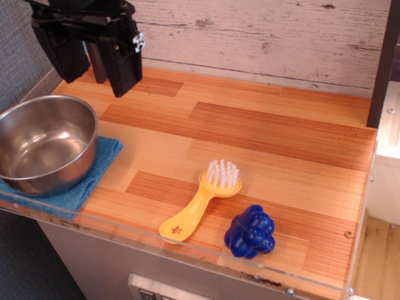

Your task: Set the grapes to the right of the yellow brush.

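Note:
The grapes (pixel 250 232), a glossy dark-blue bumpy cluster, rest on the wooden tabletop near its front edge. They lie just right of the yellow brush (pixel 199 201) and slightly nearer the front. The brush lies flat, white bristles up and away from me, star-holed handle toward the front left. My gripper (pixel 97 69) hangs at the back left of the table, far from both. Its black fingers are apart and hold nothing.
A steel bowl (pixel 38 144) sits on a folded light-blue cloth (pixel 85 182) at the left edge. A clear plastic lip (pixel 161 246) runs along the table front. A dark post (pixel 390 37) stands at the back right, with a white-washed plank wall (pixel 257 22) behind.

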`<state>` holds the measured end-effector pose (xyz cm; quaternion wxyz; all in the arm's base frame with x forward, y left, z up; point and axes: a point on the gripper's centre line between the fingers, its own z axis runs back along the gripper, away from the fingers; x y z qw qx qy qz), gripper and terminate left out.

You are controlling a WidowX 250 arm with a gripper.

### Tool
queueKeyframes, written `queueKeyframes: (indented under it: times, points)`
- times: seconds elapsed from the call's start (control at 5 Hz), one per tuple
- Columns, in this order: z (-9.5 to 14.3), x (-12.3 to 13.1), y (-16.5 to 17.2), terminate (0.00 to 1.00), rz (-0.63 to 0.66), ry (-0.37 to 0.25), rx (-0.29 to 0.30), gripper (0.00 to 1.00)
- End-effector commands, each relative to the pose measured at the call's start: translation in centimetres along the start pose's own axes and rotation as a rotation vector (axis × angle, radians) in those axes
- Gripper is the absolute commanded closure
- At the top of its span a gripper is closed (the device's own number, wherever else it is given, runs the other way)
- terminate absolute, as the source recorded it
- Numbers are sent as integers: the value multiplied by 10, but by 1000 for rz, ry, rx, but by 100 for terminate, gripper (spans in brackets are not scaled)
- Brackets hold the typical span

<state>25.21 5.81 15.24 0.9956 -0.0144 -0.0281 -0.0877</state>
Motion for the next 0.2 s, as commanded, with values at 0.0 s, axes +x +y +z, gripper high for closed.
queueKeyframes:
  times: [0.0]
  points:
    - [13, -17, 6, 100, 2, -38, 22, 0]
